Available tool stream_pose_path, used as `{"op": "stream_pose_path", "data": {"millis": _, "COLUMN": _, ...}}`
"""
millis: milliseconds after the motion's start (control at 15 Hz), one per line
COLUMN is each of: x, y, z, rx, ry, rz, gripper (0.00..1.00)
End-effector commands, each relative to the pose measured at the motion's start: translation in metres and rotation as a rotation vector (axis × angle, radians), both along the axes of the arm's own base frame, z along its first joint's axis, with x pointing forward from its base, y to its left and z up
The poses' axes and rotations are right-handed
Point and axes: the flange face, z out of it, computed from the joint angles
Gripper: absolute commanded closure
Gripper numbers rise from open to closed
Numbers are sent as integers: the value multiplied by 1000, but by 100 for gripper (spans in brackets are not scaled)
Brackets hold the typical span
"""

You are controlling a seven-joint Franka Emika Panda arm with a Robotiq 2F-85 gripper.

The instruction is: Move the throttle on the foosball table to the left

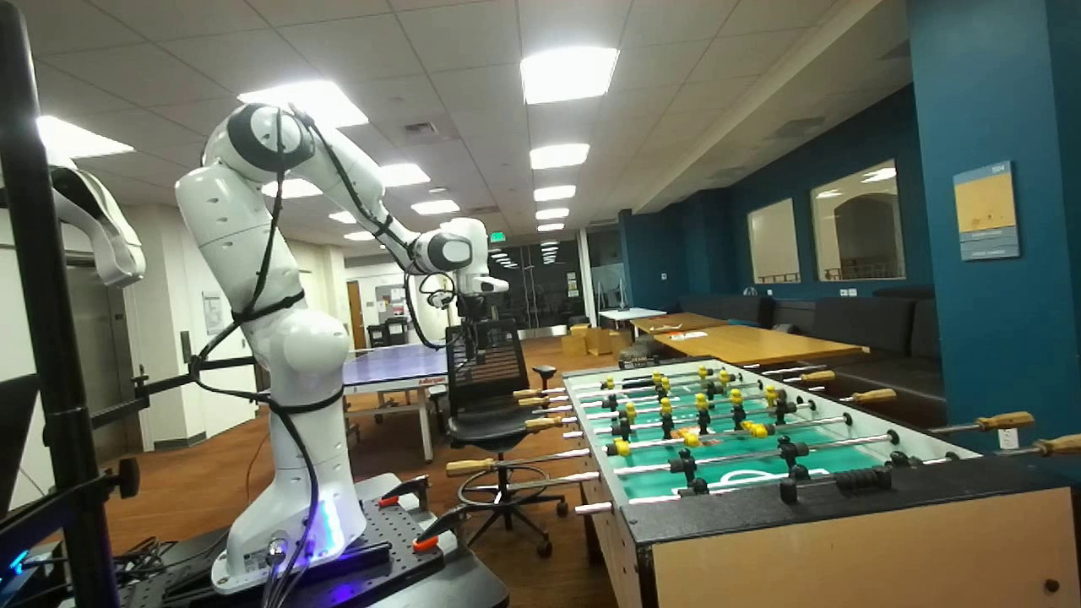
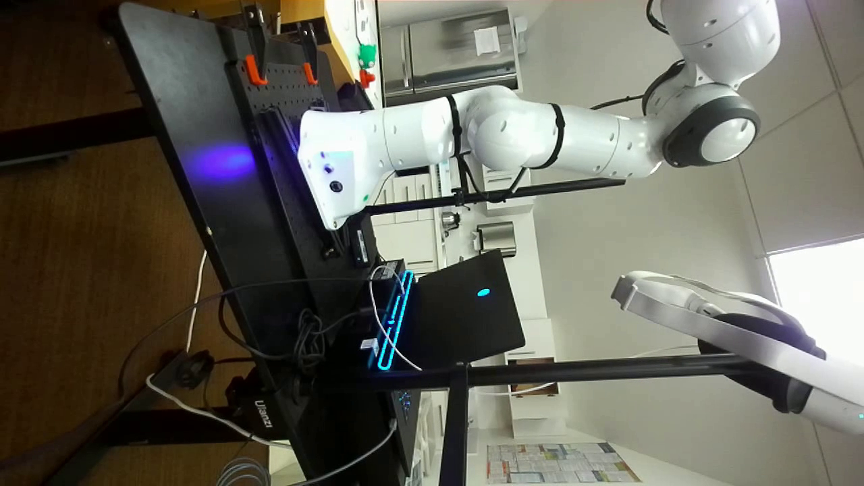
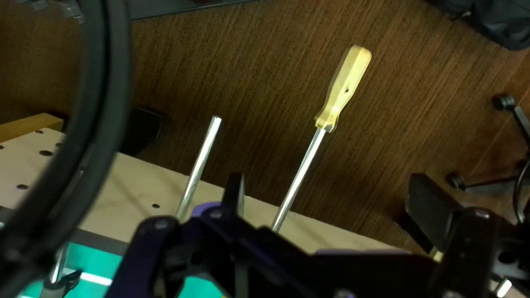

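Note:
The foosball table (image 1: 844, 549) has pale wood sides, a green playfield and rows of yellow and black figures on metal rods. Wooden handles, such as the near one (image 1: 469, 466), stick out on the side facing the robot. Which one is the throttle cannot be told. In the wrist view a pale wooden handle (image 3: 347, 87) on a metal rod (image 3: 302, 167) lies ahead of my open, empty gripper (image 3: 326, 186); the rod crosses between the two fingers in the picture. A bare rod end (image 3: 198, 165) shows to its left. My gripper (image 1: 475, 329) hangs dark before the chair in an exterior view.
A black office chair (image 1: 490, 428) stands between the arm and the foosball table. A blue ping-pong table (image 1: 393, 365) is behind. Clamps with orange parts (image 1: 426, 543) sit on the robot's stand. A laptop (image 2: 466, 310) and black post (image 2: 594, 368) are near the base.

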Motion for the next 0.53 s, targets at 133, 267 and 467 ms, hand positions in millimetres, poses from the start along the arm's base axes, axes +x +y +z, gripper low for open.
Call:
{"op": "stream_pose_path", "data": {"millis": 133, "x": 0, "y": -48, "z": 53, "rx": -22, "ry": -80, "rz": -182, "gripper": 0}}
{"op": "stream_pose_path", "data": {"millis": 267, "x": -1, "y": -59, "z": 58, "rx": -19, "ry": -89, "rz": -255, "gripper": 0}}
{"op": "stream_pose_path", "data": {"millis": 467, "x": -1, "y": -71, "z": 59, "rx": -13, "ry": -102, "rz": -348, "gripper": 0}}
